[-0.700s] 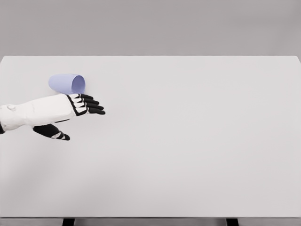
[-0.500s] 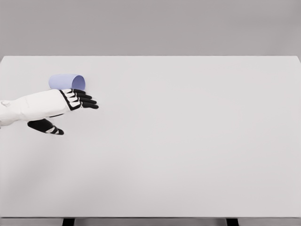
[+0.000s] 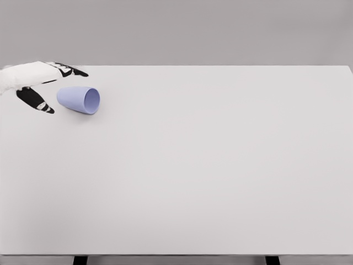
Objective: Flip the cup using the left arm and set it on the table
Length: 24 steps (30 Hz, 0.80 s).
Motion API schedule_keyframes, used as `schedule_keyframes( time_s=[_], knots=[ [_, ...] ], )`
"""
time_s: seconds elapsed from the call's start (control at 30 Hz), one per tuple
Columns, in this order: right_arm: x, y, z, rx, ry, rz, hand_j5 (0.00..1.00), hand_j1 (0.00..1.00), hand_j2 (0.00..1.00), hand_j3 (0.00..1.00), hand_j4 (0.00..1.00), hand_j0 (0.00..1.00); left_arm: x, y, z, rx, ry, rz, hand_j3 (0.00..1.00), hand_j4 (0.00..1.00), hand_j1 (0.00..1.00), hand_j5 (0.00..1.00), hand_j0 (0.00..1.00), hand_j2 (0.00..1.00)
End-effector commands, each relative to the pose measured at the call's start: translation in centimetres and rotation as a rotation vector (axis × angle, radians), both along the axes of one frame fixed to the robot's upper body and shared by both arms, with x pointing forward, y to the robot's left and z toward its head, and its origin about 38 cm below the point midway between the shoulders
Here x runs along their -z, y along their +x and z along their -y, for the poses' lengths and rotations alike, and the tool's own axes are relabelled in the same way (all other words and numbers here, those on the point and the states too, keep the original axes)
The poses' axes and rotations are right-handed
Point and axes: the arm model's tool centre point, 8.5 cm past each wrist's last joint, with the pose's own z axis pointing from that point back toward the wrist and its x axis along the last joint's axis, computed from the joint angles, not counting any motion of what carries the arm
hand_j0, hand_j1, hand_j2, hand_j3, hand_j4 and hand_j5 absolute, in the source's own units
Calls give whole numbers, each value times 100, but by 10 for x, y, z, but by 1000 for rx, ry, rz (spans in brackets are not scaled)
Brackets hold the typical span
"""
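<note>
One table [image 3: 220, 165] fills the view, white and wide. One cup [image 3: 79, 100], pale blue, lies on its side on the table near its far left corner, mouth turned toward the table's middle. One hand [image 3: 41, 83] shows, the left, just beside the cup at its closed end, fingers spread and holding nothing. Two dark table legs [image 3: 80, 259] show below the table's near edge.

The left hand [image 3: 47, 80] has a smooth white shell over its back, black fingers [image 3: 74, 70] with white bands, and a black thumb bearing a small pale patch.
</note>
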Motion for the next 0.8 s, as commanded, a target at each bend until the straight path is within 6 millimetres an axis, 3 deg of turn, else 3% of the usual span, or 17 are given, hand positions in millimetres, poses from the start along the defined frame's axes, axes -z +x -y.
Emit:
schedule_keyframes(
  time_s=[0.0,0.37,0.43,0.6,0.77],
  knots=[
    [0,0,0,1,-1,0,100,100,100,100,100,100,37,-2,17,4,31,-88,100,100,100,100,100,100],
    [0,0,0,-1,-1,0,100,100,100,100,100,100,36,7,-3,-80,22,-44,100,100,100,100,100,100],
    [0,0,0,1,-1,0,100,100,100,100,100,100,46,18,-5,-121,-11,-45,100,100,100,100,100,100],
    [0,0,0,1,1,0,100,100,100,100,100,100,55,32,14,-186,-68,-13,100,100,100,100,100,100],
    [0,0,0,-1,1,0,100,100,100,100,100,100,74,41,7,-241,-14,-32,100,100,100,100,100,100]
  ],
)
